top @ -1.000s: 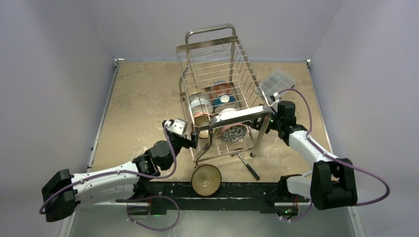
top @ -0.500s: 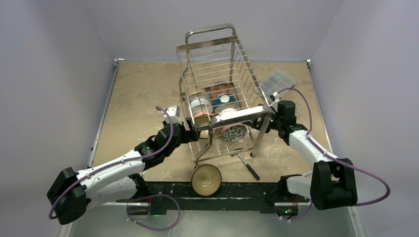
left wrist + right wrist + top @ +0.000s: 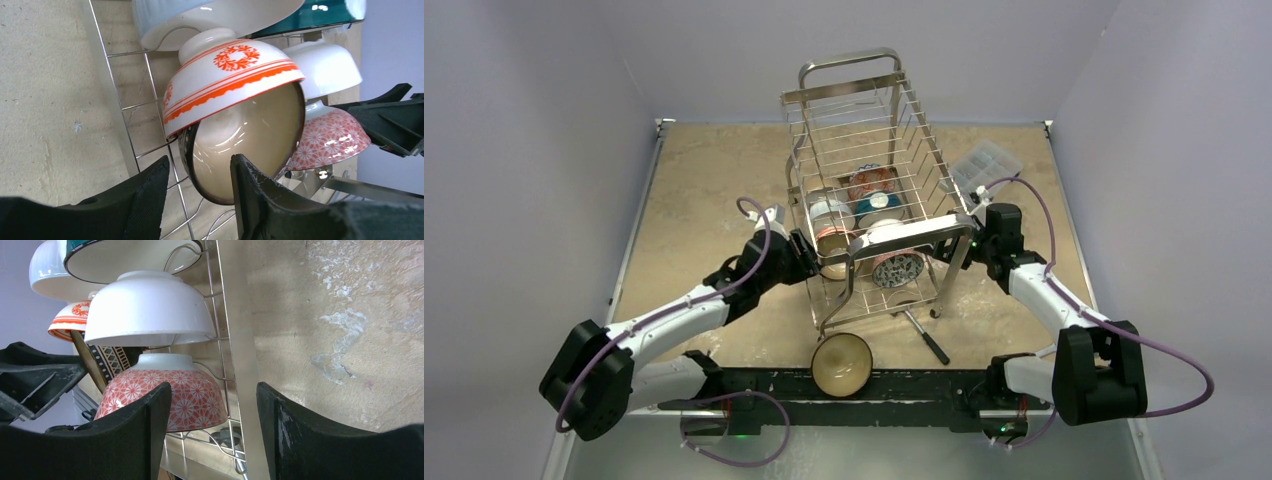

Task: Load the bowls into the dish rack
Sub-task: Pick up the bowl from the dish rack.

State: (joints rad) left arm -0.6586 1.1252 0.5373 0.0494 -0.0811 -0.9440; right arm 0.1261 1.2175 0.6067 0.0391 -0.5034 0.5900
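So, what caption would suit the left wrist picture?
Left gripper straddling the rim of a cream-lined bowl in the rack, beneath a red-and-white bowl.

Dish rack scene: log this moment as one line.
left hand open astride brown bowl rim | right hand open beside dish rack | copper bowl unloaded

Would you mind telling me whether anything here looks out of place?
Yes: a dark-rimmed cream bowl sits crosswise, tucked under the red-and-white bowl, unlike its neighbours. A copper-brown bowl lies outside the dish rack, by the near edge.
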